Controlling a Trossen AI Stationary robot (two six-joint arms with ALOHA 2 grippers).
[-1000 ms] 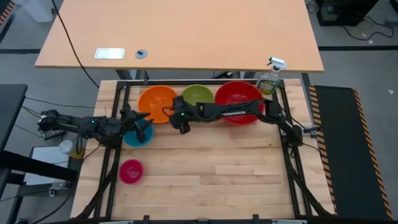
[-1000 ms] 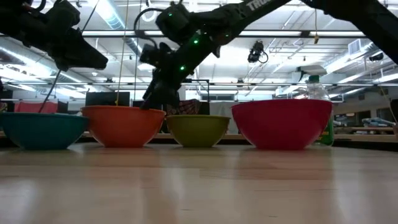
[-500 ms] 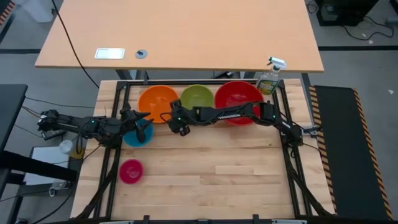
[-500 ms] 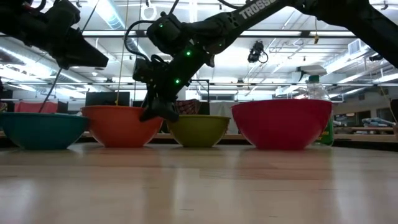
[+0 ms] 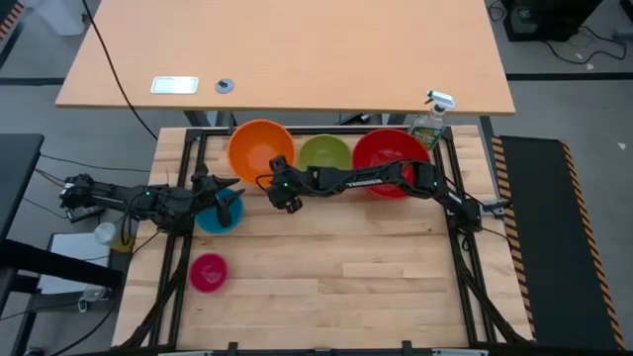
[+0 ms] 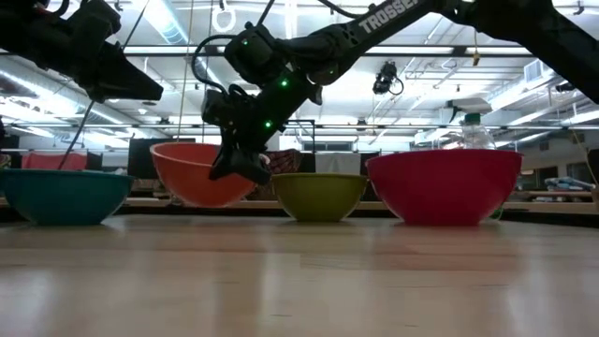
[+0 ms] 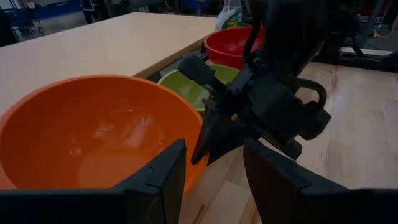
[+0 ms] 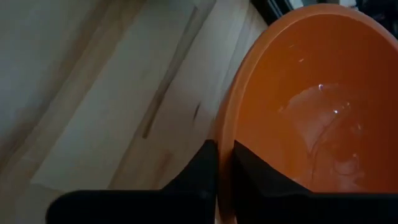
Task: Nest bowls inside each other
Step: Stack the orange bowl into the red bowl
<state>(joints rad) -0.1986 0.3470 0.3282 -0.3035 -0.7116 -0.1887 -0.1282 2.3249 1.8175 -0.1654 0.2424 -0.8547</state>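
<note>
Along the table's far edge stand the orange bowl [image 5: 259, 148], the lime green bowl [image 5: 324, 153] and the red bowl [image 5: 389, 161]. My right gripper [image 5: 282, 194] is shut on the orange bowl [image 6: 199, 173], which is tipped and raised. The blue bowl [image 5: 218, 213] rests on its base at the left. The pink bowl [image 5: 208, 271] sits nearer the front. My left gripper [image 5: 226, 194] hangs open over the blue bowl's far rim, holding nothing; between its fingers [image 7: 168, 177] I see the orange bowl [image 7: 93, 137]. My right gripper grips the orange bowl's rim [image 8: 224, 140] on its near right side, one finger [image 8: 252, 168] inside the bowl and one outside. The fingers slant down from the table's right. The bowl hangs tipped, its base [image 6: 201, 200] just off the table.
A clear spray bottle [image 5: 429, 122] stands at the far right corner behind the red bowl. A second, larger wooden table [image 5: 287, 54] lies beyond the far edge. The near half of the work table [image 5: 346, 277] is bare wood apart from the pink bowl.
My right gripper has sunk a little and shut on the orange bowl's rim. The orange bowl has tipped and come up off the table, shifting toward the far edge. The green and red bowls have slid a little toward the table's right edge.
</note>
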